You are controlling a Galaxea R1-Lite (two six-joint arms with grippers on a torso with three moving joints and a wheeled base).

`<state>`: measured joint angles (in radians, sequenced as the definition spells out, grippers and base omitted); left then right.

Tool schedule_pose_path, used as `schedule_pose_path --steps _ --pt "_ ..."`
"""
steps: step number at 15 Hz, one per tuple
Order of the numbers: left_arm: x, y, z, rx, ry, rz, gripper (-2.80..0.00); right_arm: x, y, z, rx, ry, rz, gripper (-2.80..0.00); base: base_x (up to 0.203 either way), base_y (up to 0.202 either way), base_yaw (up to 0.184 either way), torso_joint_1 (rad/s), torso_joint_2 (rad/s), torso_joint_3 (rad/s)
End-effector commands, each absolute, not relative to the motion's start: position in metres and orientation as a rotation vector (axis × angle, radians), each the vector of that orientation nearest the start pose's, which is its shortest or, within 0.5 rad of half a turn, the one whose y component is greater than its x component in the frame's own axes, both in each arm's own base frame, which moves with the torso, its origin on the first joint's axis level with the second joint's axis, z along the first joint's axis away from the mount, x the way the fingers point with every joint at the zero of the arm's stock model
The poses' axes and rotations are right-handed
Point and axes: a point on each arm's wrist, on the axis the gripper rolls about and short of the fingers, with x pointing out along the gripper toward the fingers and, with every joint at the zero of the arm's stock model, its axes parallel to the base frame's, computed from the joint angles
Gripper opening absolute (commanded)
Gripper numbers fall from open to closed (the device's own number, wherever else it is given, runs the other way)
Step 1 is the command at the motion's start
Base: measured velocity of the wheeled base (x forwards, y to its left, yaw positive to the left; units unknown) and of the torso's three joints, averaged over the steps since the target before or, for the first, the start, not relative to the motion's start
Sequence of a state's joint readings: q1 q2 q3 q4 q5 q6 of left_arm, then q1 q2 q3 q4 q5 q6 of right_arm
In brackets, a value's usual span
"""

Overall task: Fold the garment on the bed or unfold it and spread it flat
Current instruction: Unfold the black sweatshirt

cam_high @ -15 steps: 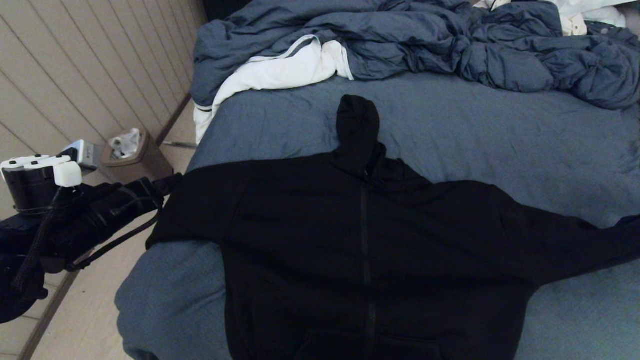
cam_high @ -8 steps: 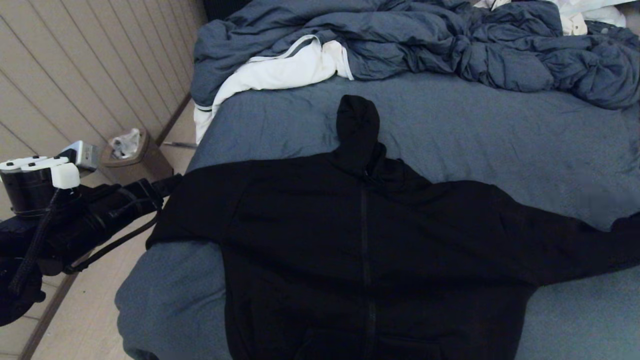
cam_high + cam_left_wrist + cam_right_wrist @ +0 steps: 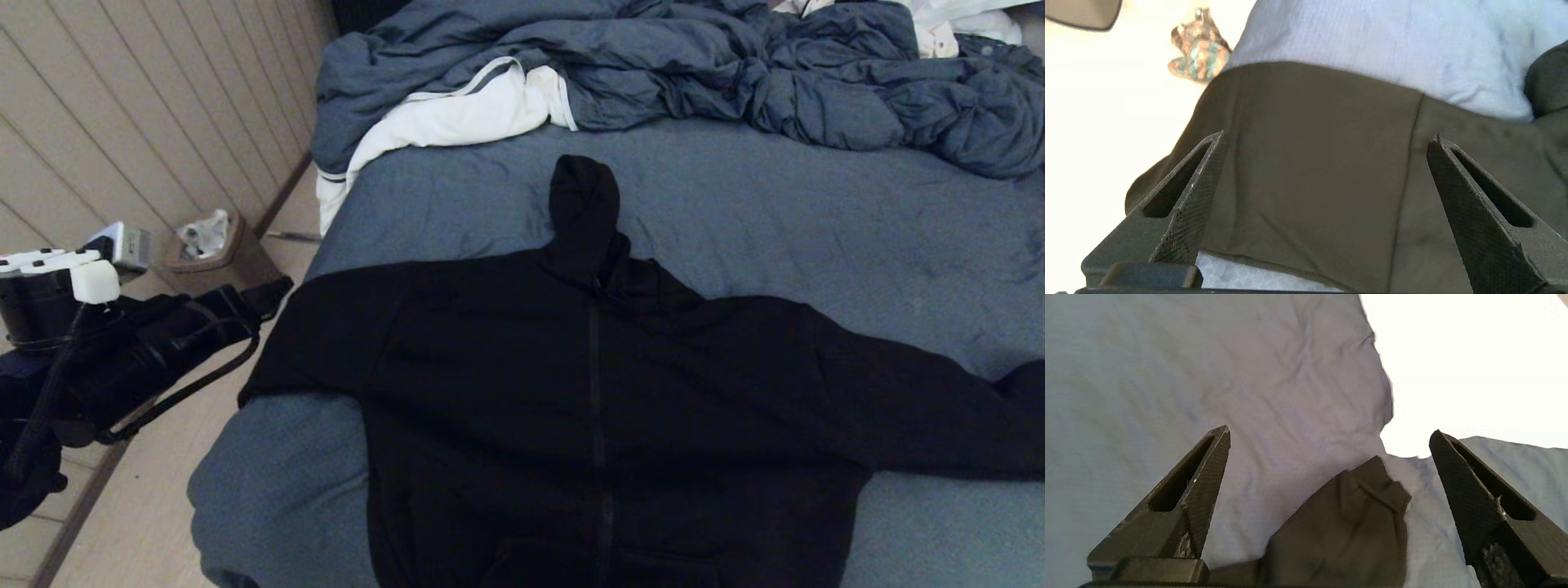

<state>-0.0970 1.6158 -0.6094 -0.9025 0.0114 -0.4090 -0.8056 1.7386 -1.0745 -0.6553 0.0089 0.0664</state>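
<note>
Garment (image 3: pixel 596 384) flat on bed (image 3: pixel 775 220), hem cut off (both grippers' fingers apart, left gripper (image 3: pixel 1327 139), right gripper (image 3: pixel 1329 435)).

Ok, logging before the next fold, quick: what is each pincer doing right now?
Left pincer: open, empty, beside the plain black zip-front hoodie's sleeve.
Right pincer: open, empty, over the hoodie's cuff on the blue-grey bed sheet.

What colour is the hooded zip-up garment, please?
Plain black hooded zip-up garment, clearest in the head view.
</note>
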Motion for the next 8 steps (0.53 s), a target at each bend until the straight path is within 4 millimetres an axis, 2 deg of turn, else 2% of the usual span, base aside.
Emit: schedule_pose_path --steps 1,4,8 --pt "0.263 -0.025 0.197 -0.408 0.069 -0.072 0.00 0.229 -0.231 0.258 0.059 -0.044 -0.779 0.00 0.000 0.000 0.000 0.000 0.00 0.000" --pt "0.234 -0.022 0.232 -0.410 0.025 -0.085 0.00 0.225 -0.189 0.282 0.085 -0.029 -0.680 0.00 0.000 0.000 0.000 0.000 0.00 0.000" --pt "0.179 -0.017 0.277 -0.407 0.033 -0.098 0.00 0.212 -0.101 0.298 0.155 0.162 -0.397 0.00 0.000 0.000 0.000 0.000 0.00 0.000"
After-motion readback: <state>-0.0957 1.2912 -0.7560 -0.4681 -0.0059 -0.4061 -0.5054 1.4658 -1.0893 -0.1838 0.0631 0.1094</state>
